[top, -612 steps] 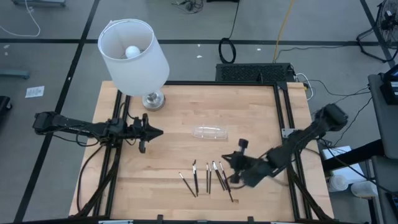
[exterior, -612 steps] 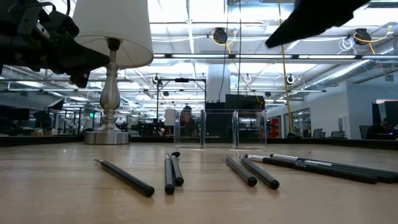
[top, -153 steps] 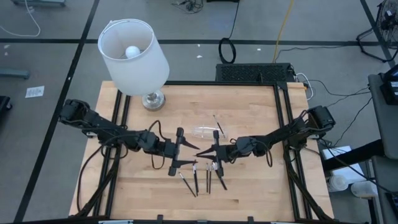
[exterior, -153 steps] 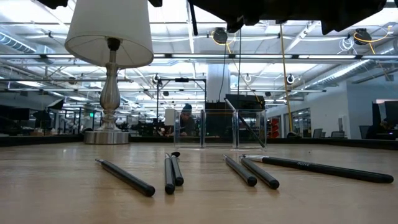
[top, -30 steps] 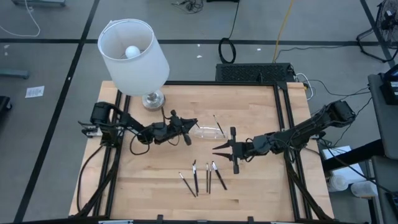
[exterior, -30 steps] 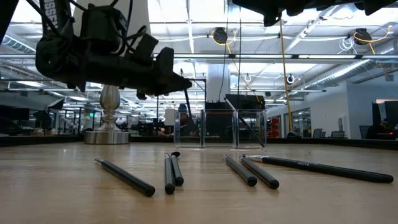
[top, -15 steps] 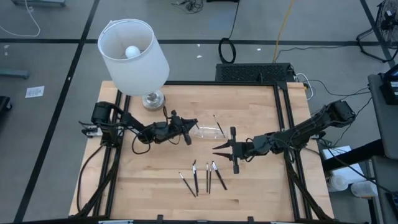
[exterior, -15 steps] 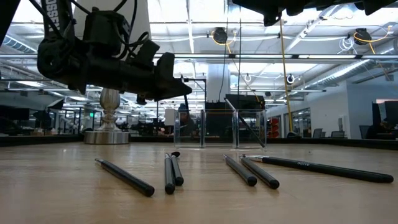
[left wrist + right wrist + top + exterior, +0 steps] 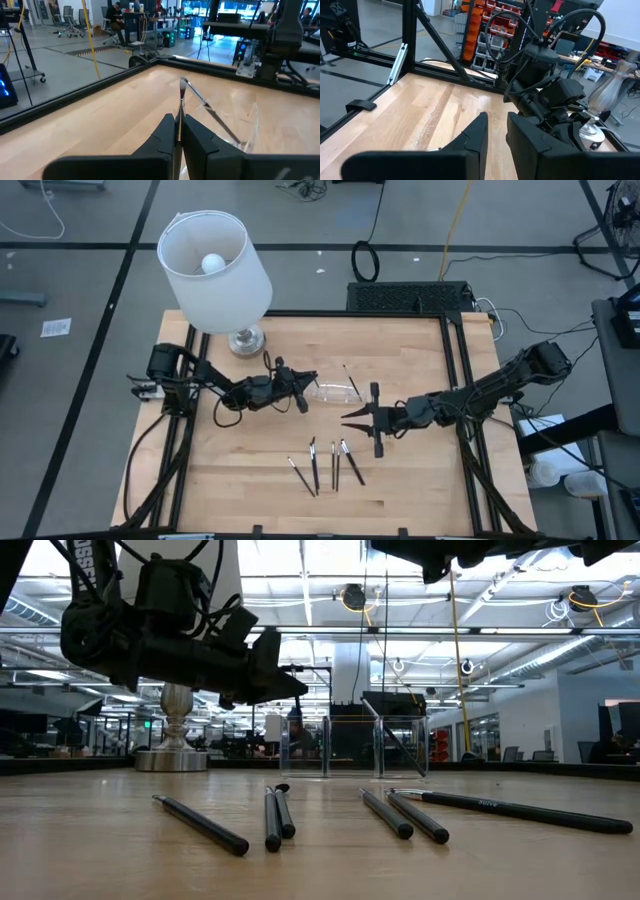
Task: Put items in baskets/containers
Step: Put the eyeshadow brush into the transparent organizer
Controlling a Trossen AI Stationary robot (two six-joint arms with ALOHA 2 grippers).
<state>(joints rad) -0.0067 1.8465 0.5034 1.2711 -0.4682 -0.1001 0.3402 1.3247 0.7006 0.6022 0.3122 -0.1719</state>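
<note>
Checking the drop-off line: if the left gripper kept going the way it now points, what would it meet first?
Probably the clear tray: the left gripper, shut on a stick, points at its near end, while another stick already leans at the far end. Its height above the rim is unclear.

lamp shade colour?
White lamp shade, plain, no pattern. Shows best in the high view.

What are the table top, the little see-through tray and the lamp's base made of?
Table top: pale wood, judging by its plank lines and grain. Tray: probably clear glossy plastic, since the wood shows through it. Lamp's base: looks like polished silvery metal, with bright reflections.
</note>
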